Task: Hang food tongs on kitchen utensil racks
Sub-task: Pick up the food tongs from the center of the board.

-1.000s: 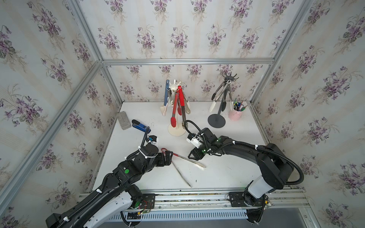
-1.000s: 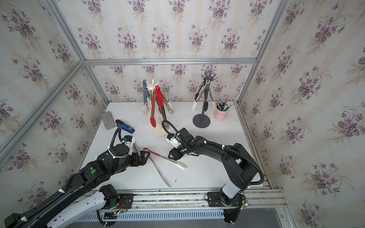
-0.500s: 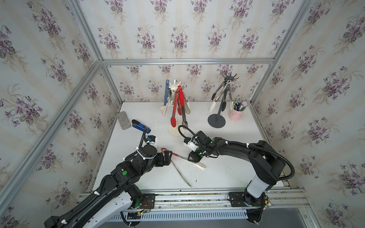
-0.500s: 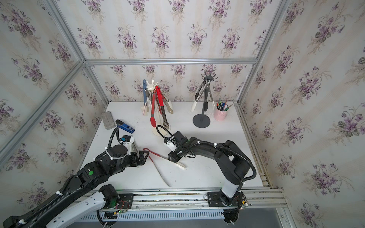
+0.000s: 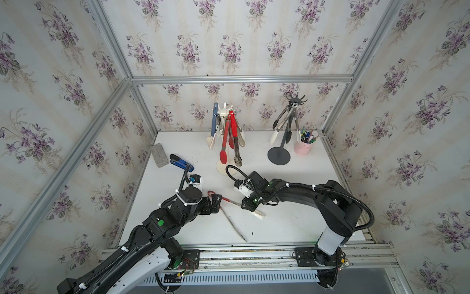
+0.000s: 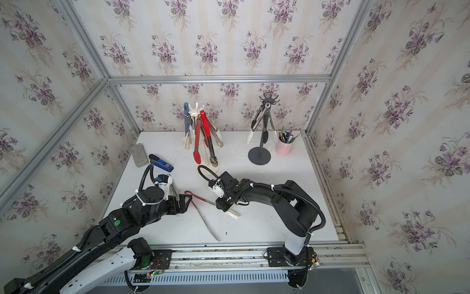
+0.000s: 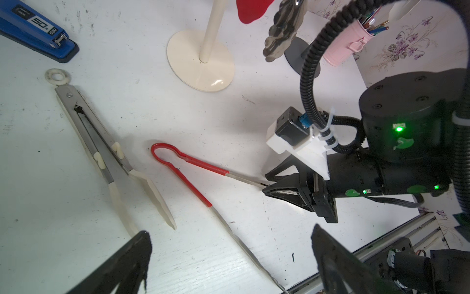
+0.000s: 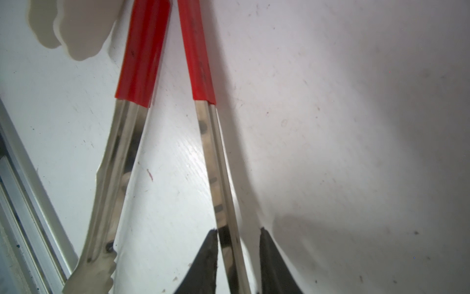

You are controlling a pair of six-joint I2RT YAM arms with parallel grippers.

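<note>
— We see a grey rectangular block near the left wall on the white tabletop, don't we?
— We do, and a blue-and-black stapler lies just beside it. We also find a pink metal cup of coloured pens in the far right corner.

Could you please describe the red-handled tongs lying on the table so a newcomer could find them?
From the round base of the cream rack, come toward the front edge of the table, where two tongs lie flat. The red-handled tongs lie splayed in a V beside the white-tipped tongs; only they have a red looped handle.
</note>
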